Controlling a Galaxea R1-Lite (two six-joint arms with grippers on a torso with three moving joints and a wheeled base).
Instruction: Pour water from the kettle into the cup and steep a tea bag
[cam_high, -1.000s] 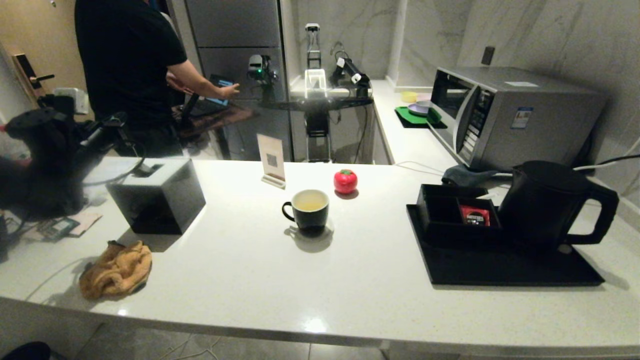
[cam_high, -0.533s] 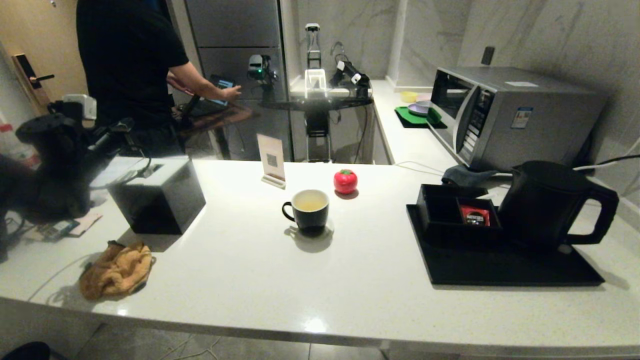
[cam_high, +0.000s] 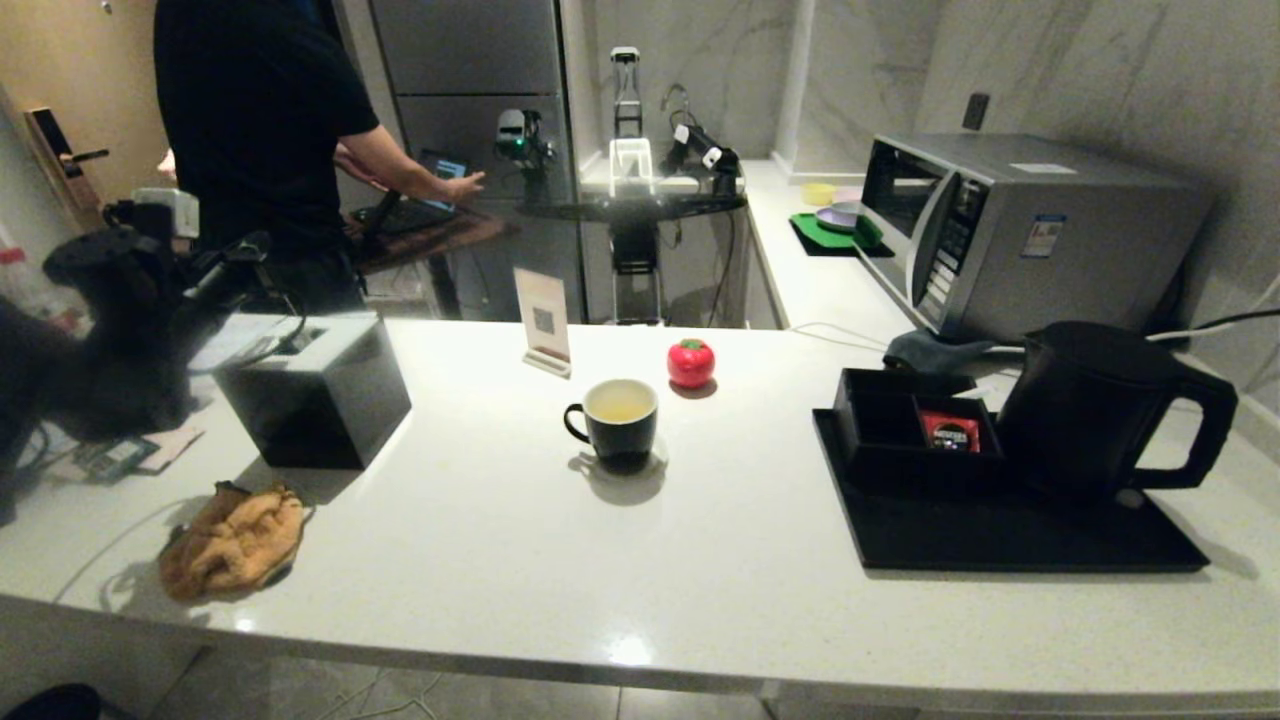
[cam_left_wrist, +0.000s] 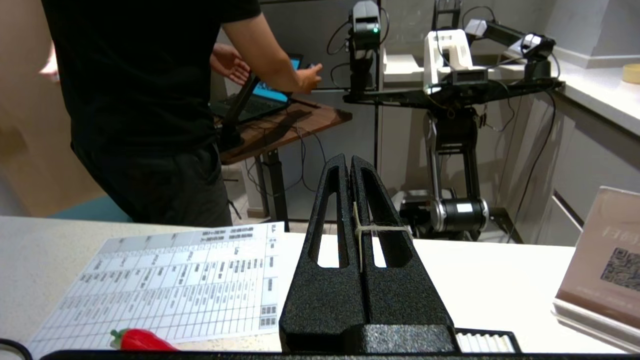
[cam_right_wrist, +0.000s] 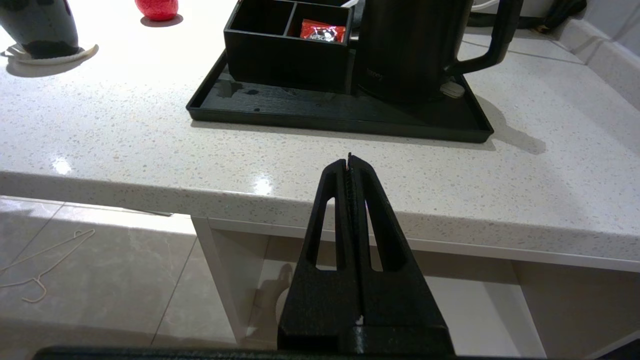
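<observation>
The left gripper (cam_left_wrist: 350, 165) has sunk slightly at the worktop's left edge, clenched; the right gripper (cam_right_wrist: 349, 162) is clenched too. The cup (cam_high: 617, 420) mid-worktop holds water (cam_high: 620, 402); the kettle (cam_high: 1095, 410) stands on its tray; steeping seems left

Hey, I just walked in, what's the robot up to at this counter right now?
Nothing is being handled at this moment. The small black mug with a cream inside stands mid-counter holding pale yellowish liquid. The large matte black kettle sits upright on the black tray, beside a compartment box holding a red sachet. The left end effector is shut, up at the counter's far left; the right end effector is shut, off the front edge.
</observation>
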